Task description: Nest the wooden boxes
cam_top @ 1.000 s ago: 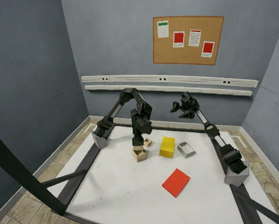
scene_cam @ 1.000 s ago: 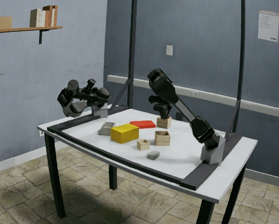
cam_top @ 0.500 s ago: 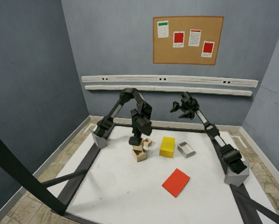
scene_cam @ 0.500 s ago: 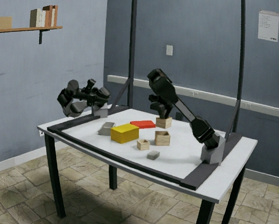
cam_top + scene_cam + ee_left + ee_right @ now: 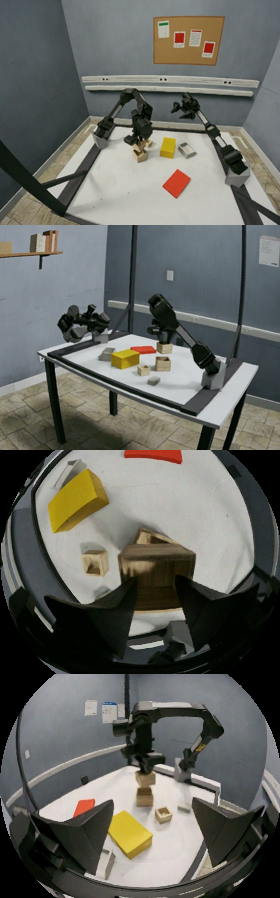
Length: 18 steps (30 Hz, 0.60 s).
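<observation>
My left gripper (image 5: 140, 141) is shut on a wooden box (image 5: 141, 145) and holds it just above another box; the pair also show in the exterior view (image 5: 164, 347) and in the left wrist view (image 5: 156, 575). A second wooden box (image 5: 163, 363) stands open side up right below it (image 5: 140, 155). A small wooden box (image 5: 143, 370) (image 5: 149, 143) stands open side up nearby. My right gripper (image 5: 181, 110) is open and empty, raised high over the far side of the table (image 5: 80, 327).
A yellow block (image 5: 167, 147), a grey tray (image 5: 187, 150) and a flat red slab (image 5: 176, 183) lie on the table towards the right arm. A small grey block (image 5: 154, 380) lies near the table edge by the small box.
</observation>
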Each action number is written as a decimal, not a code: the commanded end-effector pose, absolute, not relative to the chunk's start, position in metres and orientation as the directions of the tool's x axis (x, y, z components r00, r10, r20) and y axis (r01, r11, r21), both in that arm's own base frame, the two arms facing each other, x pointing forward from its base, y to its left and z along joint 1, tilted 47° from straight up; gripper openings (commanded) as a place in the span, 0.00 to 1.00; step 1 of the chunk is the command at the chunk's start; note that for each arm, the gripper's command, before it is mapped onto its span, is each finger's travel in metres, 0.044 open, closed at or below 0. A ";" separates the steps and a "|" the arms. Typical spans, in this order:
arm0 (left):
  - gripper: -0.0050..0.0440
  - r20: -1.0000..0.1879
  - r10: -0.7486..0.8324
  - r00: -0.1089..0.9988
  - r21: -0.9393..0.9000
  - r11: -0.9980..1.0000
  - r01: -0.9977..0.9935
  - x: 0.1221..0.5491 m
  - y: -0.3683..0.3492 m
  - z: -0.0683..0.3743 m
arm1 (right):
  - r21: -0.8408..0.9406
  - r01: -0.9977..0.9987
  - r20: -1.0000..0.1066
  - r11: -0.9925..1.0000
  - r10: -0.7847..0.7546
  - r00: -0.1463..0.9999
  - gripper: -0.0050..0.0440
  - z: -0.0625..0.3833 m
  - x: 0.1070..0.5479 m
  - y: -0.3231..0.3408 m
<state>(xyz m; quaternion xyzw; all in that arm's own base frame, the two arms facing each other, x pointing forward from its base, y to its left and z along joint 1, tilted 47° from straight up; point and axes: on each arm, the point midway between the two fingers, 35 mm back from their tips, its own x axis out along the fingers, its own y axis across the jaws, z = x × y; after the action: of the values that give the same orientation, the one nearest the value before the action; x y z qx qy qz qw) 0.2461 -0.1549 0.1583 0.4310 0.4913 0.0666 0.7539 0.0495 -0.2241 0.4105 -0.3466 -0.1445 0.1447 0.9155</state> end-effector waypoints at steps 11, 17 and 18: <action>0.63 -0.688 0.506 0.519 0.710 0.321 0.627 0.247 -0.158 0.162 | -0.698 -0.171 0.148 0.695 0.373 0.916 0.92 0.417 0.052 -0.215; 0.63 -0.688 0.506 0.519 0.663 0.148 0.734 0.247 -0.158 0.162 | -0.698 -0.171 0.148 0.695 0.373 0.916 0.92 0.417 0.052 -0.215; 0.63 -0.688 0.506 0.519 0.663 0.148 0.734 0.247 -0.158 0.162 | -0.698 -0.171 0.148 0.695 0.373 0.916 0.92 0.417 0.052 -0.215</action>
<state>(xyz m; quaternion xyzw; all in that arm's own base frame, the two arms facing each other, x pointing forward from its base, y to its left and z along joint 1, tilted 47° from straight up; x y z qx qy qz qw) 0.2460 -0.1549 0.1583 0.6199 0.4910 -0.0695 0.6081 0.0495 -0.2242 0.4105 -0.3465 -0.1445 0.1446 0.9155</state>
